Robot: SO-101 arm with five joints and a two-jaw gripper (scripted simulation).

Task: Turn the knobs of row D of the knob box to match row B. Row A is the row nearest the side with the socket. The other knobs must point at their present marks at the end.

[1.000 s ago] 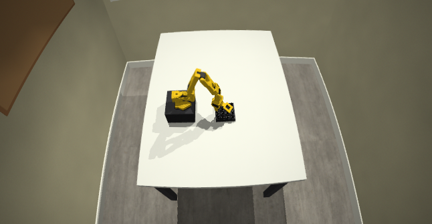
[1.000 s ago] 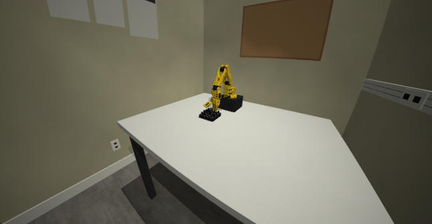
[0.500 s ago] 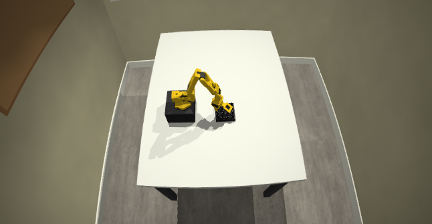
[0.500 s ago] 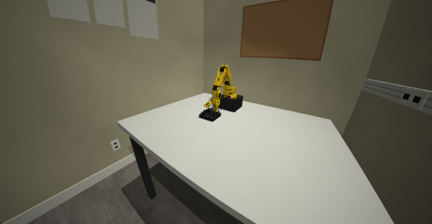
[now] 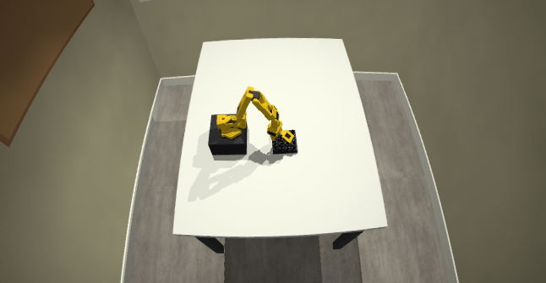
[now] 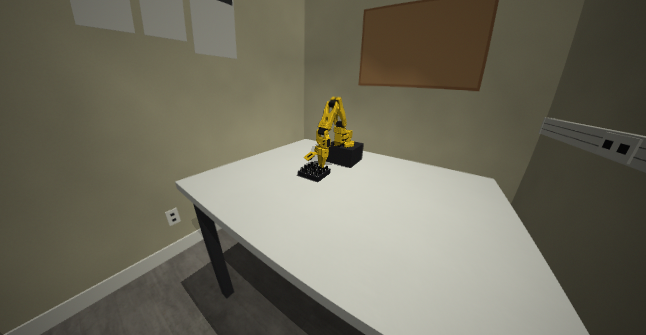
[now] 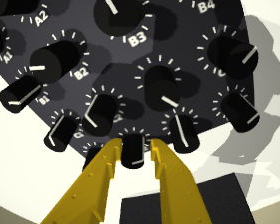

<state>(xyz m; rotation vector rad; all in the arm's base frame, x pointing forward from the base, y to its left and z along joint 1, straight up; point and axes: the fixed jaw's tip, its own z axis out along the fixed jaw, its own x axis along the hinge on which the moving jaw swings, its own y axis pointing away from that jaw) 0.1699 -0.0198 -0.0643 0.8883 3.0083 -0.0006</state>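
Step, as judged: D2 (image 7: 133,152), on the knob box (image 5: 285,152) (image 6: 316,179) (image 7: 131,57), on the surface (image 5: 321,178) (image 6: 400,211). D2 lies between the fingers of the tool (image 5: 275,138) (image 6: 322,165) (image 7: 135,145), one each side; set narrow, apparently not gripping. D2's mark points right in wrist view, B2's (image 7: 47,68) left: probably a large turn. Around D2: D1 (image 7: 90,157) left, partly behind a finger; D3 (image 7: 184,137) right; C2 (image 7: 100,117) up-left. D1 and D3 could get knocked as the tool swings.
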